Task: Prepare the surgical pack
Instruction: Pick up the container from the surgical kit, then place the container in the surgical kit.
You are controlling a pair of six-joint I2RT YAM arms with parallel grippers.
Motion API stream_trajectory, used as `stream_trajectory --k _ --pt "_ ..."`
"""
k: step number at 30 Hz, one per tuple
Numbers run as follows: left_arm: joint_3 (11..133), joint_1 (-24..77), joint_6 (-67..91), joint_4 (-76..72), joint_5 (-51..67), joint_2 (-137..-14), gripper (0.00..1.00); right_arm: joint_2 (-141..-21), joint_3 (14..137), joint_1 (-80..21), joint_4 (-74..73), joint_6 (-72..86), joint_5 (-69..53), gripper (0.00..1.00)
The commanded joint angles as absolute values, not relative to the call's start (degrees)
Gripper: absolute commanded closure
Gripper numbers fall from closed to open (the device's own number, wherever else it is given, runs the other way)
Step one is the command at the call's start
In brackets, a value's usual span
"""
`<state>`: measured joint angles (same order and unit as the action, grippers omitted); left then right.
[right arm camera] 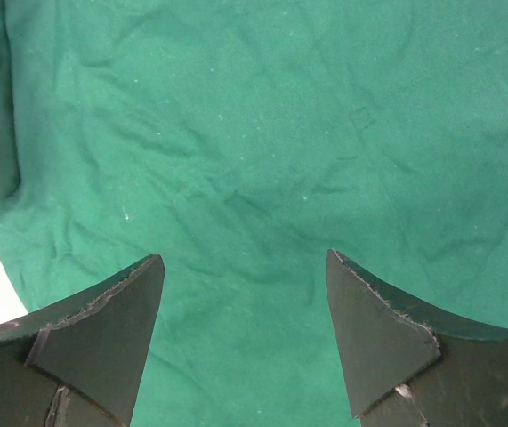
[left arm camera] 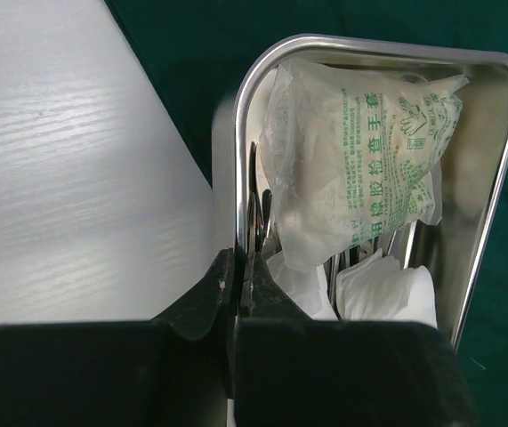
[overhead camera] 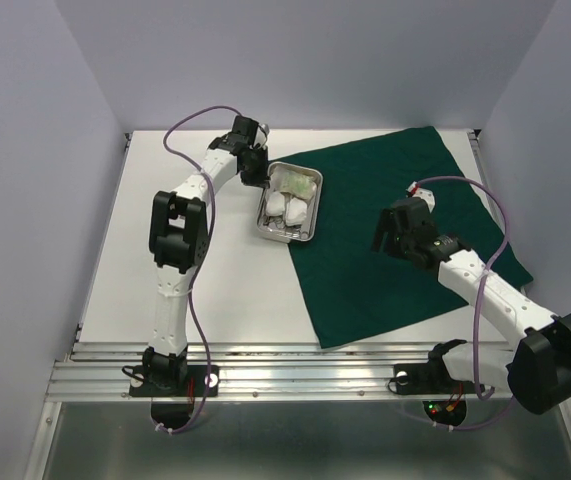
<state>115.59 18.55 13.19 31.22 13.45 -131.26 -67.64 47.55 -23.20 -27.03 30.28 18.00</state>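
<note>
Steel tray [left arm camera: 238,160] rim clamped in left jaws, guessing for a drag further onto green drape [right arm camera: 254,133]; right jaws apart above drape, idle

Dark green drape [overhead camera: 405,230] lies spread out, lightly wrinkled. The steel tray [left arm camera: 494,178] straddles its left corner, one wall pinched in my left gripper [left arm camera: 238,271]. Inside: pale packet [left arm camera: 360,169] (green print), white gauze pads [left arm camera: 387,289] beside it, forceps [left arm camera: 260,218] along the wall.
</note>
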Motion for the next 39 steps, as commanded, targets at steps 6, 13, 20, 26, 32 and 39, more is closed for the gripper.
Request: stream_trajectory --k 6,13,20,26,32,39 --pt "115.8 21.0 20.3 22.6 21.3 -127.8 1.00 -65.9 49.7 -22.9 -26.8 31.0 18.8 0.22" --pt "115.0 21.6 24.0 18.3 26.1 -128.0 1.00 -65.7 49.3 -22.9 -27.0 31.3 18.8 0.22" --pt "118.7 22.2 26.5 17.2 28.6 -130.1 1.00 -65.7 49.7 -22.9 -27.3 31.1 19.2 0.21" --pt "121.2 24.7 30.1 14.9 28.7 -132.3 1.00 -65.0 49.7 -22.9 -28.5 31.1 20.0 0.21" --pt "127.9 28.4 32.1 15.3 24.1 -136.7 1.00 -62.3 49.2 -22.9 -30.9 31.4 21.7 0.21" --pt "134.2 31.2 32.7 16.2 20.9 -141.1 1.00 -59.8 48.7 -22.9 -33.1 31.6 22.8 0.21"
